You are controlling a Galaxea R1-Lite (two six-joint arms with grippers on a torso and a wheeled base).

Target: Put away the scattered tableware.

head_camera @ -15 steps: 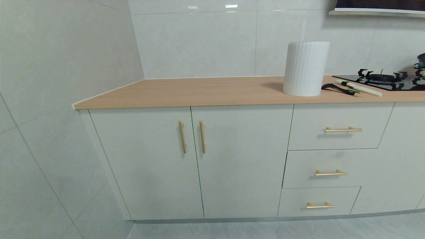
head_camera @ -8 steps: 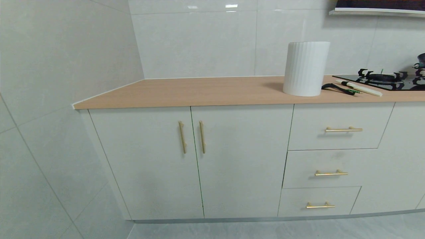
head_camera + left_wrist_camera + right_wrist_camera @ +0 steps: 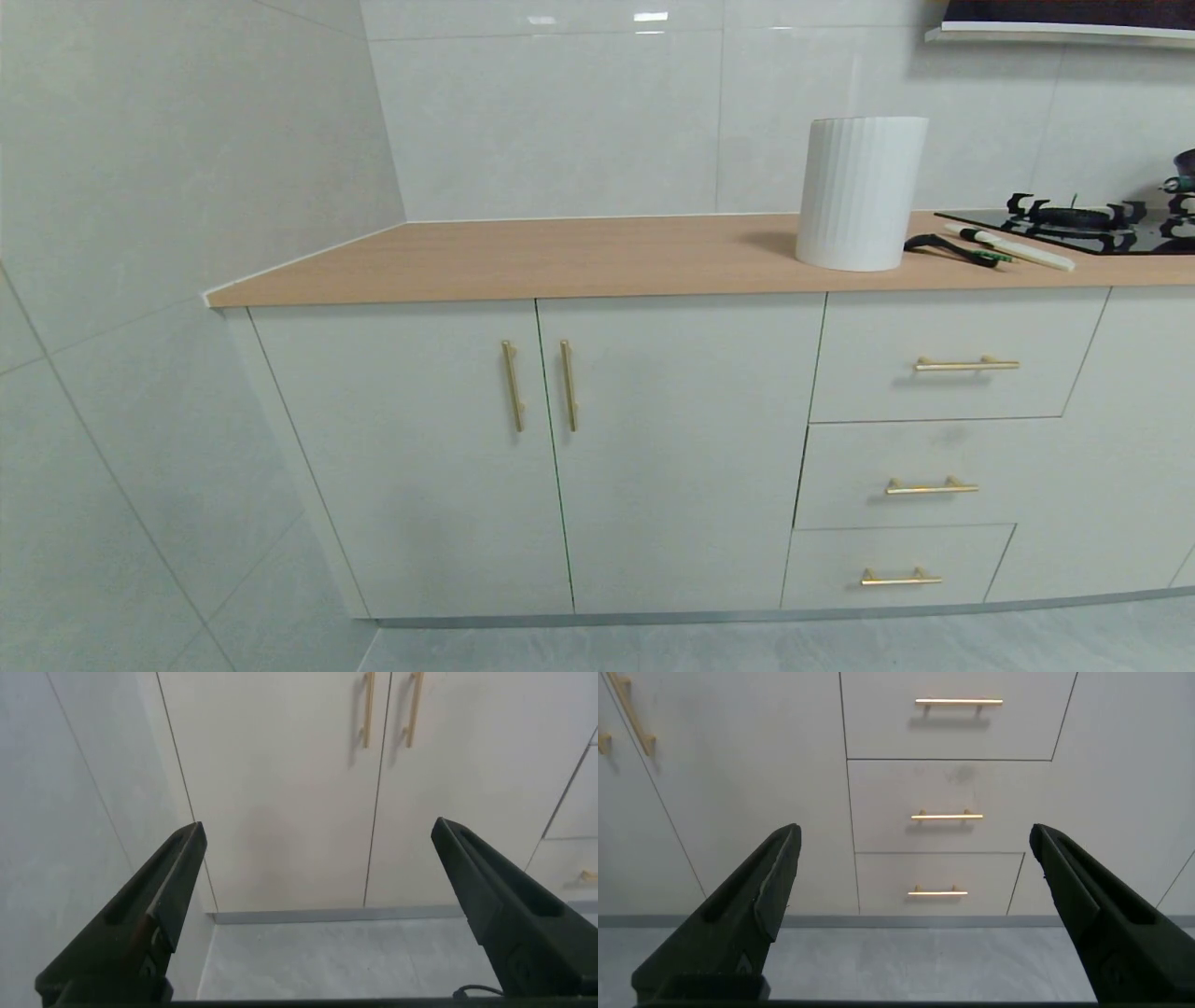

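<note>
Head view: A wood-topped bench (image 3: 579, 257) is seen running along a tiled wall, with a tall white ribbed container (image 3: 861, 191) stood upright toward its right end. Just to the right of the container, a few slender pieces of tableware (image 3: 990, 247) are laid flat on the bench. A dark curved handle and a pale stick-like piece can be made out among them, though their exact kind cannot be told from here. A black gas hob (image 3: 1074, 224) is set into the bench close behind them. Below the bench, two cabinet doors (image 3: 560, 467) with gold handles are shown shut, and three drawers (image 3: 943, 392) are stacked to their right, also shut.

Left wrist view: The left gripper (image 3: 318, 915) is held low in front of the paired cabinet doors, well apart from the tableware, its dark fingers (image 3: 140, 924) spread wide and holding nothing. Grey floor (image 3: 355, 961) is seen beneath it.

Right wrist view: The right gripper (image 3: 915, 915) is pictured facing the stack of drawers, its fingers likewise spread wide and holding nothing.
</note>
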